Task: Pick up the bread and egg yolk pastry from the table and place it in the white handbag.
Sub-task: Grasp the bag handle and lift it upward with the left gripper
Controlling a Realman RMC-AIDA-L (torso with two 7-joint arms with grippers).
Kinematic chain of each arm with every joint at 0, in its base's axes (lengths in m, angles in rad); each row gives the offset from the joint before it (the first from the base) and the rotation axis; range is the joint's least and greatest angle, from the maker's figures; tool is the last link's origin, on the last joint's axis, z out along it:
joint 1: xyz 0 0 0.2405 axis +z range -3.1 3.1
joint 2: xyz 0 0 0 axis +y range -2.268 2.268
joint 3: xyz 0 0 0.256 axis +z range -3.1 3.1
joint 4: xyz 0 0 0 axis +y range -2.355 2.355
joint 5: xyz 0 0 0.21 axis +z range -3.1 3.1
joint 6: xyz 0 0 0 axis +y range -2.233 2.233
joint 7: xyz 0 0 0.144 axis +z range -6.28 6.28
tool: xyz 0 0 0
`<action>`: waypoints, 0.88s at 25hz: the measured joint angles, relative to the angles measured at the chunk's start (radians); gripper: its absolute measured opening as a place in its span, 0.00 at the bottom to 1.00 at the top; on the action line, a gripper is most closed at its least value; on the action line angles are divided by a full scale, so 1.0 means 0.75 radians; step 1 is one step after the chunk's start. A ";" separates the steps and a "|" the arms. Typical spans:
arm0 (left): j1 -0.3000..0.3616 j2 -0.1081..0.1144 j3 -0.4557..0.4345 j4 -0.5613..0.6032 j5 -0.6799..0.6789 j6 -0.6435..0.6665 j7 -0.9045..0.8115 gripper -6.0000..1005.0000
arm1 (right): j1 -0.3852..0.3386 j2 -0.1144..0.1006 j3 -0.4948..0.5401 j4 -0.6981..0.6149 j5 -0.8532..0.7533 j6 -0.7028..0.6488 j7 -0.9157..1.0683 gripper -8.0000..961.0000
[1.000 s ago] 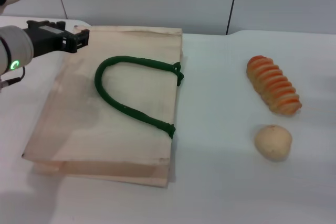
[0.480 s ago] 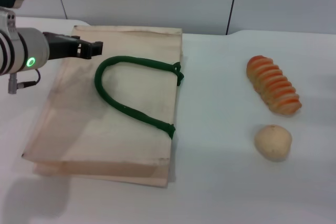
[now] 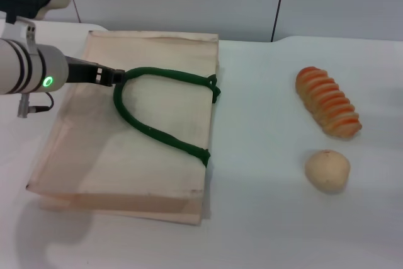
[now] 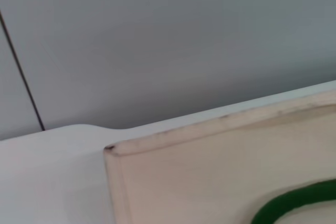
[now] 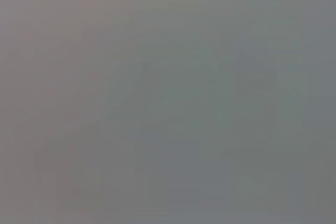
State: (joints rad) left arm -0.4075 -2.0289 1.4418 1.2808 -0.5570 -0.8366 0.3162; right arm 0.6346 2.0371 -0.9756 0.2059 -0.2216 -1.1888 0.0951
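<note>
Left gripper [image 3: 115, 76] has advanced across the white handbag [image 3: 94, 155], tips now at its green handle [image 3: 151, 131]; whether they are spread I cannot tell. Bag lies flat on table [image 3: 264, 231], limp fabric. Bread [image 3: 328, 102], soft; grip mid-loaf. Egg yolk pastry [image 3: 327, 170] nearby, probably crumbly.

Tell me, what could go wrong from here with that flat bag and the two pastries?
The cream fabric tote lies flat, mouth closed, so food may not go in. The left pincer sits at the dark green rope handle; a pull might drag the whole bag instead of opening it. The round tan pastry ball could roll when touched, away from the ridged orange loaf.
</note>
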 joint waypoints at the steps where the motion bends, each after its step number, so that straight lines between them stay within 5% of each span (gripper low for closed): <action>1: -0.009 0.000 0.001 -0.012 0.000 0.002 0.000 0.58 | 0.001 0.000 0.000 0.001 0.000 0.000 0.000 0.86; 22: -0.127 -0.002 0.009 -0.185 0.006 -0.005 -0.012 0.58 | 0.002 0.002 0.005 0.000 -0.001 0.000 0.000 0.85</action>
State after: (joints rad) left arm -0.5027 -2.0306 1.4488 1.1417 -0.5521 -0.8404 0.3069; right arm 0.6364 2.0386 -0.9715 0.2055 -0.2224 -1.1888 0.0951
